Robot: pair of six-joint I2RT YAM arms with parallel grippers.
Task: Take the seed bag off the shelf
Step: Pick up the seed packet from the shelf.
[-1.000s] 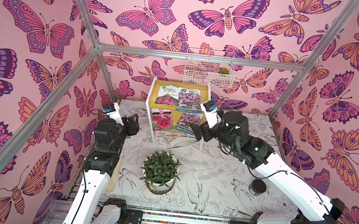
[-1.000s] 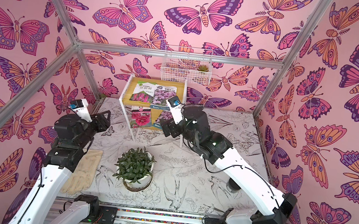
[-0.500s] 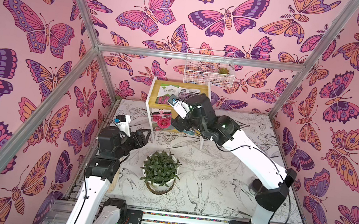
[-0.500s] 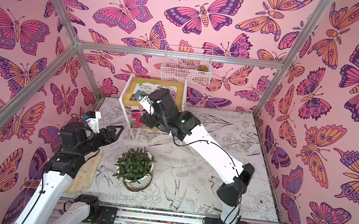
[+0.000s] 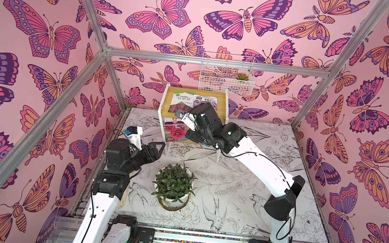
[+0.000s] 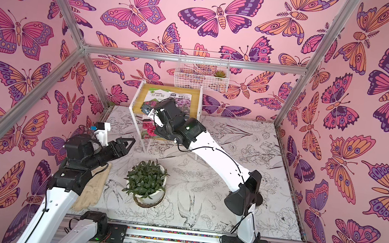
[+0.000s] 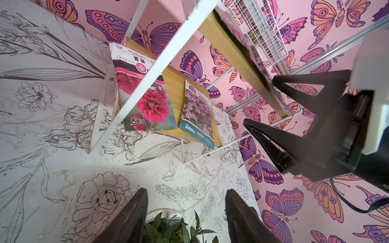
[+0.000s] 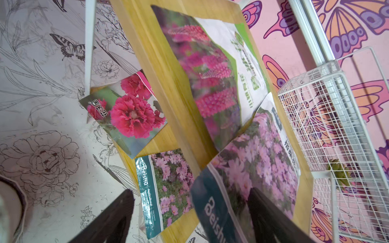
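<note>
Seed bags (image 8: 210,84) on shelf (image 8: 139,31); basket (image 8: 328,117) holds, seemingly, a succulent (image 8: 339,174).

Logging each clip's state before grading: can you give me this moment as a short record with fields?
shelf: two boards, two seed bags on each
likely target: upper pink-flower bag
right gripper: open, fingers straddling that bag's near end
left gripper: open, empty, near the potted plant
progress: no bag off the shelf yet
</note>
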